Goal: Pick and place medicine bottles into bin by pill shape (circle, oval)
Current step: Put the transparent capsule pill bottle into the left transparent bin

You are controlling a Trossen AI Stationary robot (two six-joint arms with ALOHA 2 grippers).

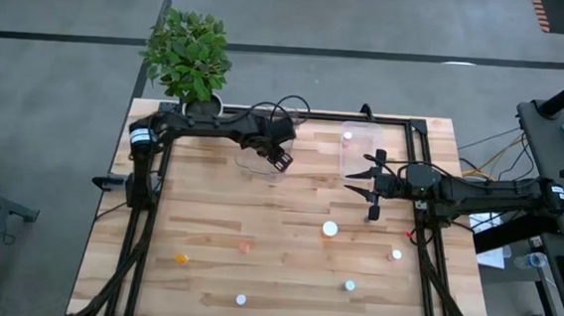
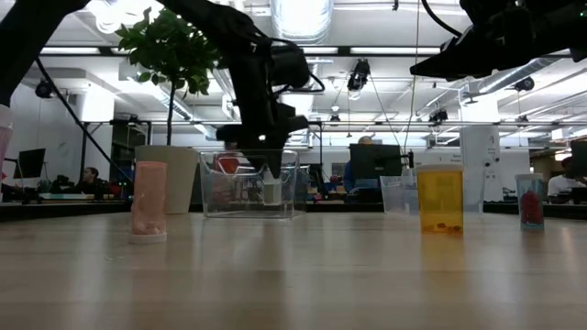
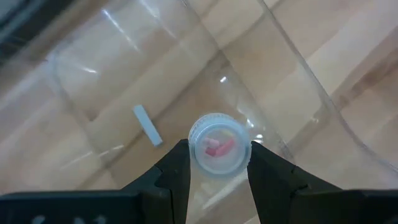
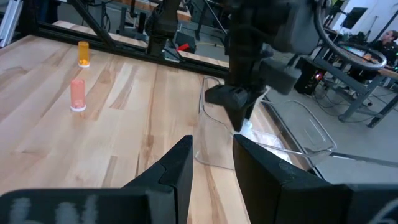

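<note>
— Where the left wrist camera looks down past its own fingers, what has the left tool point(image 3: 214, 163) got?

— A small bottle point(image 3: 217, 151) with a pale blue-white rim, its two dark fingers point(image 3: 177, 171) pressed on either side. Pink pills show through the clear top; I can't tell their shape for sure. It sits inside a clear tub point(image 3: 311, 93), low near the floor of it, and a small pale strip point(image 3: 148, 124) lies on the tub's bottom beside it.

— And from above?

— The left arm reaches from the far-left corner of the worktop point(image 1: 208, 223) to that tub point(image 1: 262, 165), toward the back, left of the middle. The low camera shows the tool point(image 2: 271, 170) dipping down into the tub point(image 2: 249, 183).

— The right tool point(image 1: 373, 189)?

— Over the worktop on the right, just beside a second clear tub point(image 1: 361, 144) with one pinkish-topped bottle point(image 1: 347, 138) in it. Its fingers point(image 4: 168, 168) stand somewhat apart with nothing between them.

— The other bottles?

— Scattered over the near half of the worktop: a white one point(image 1: 330, 228) nearly central, an orange one point(image 1: 181, 259) at the left, a pinkish one point(image 1: 245, 245), two more white ones at the near edge point(image 1: 241, 299) point(image 1: 350, 284), and one point(image 1: 396, 254) on the right.

— Farther back?

— A potted plant point(image 1: 189, 57) at the far edge.
</note>
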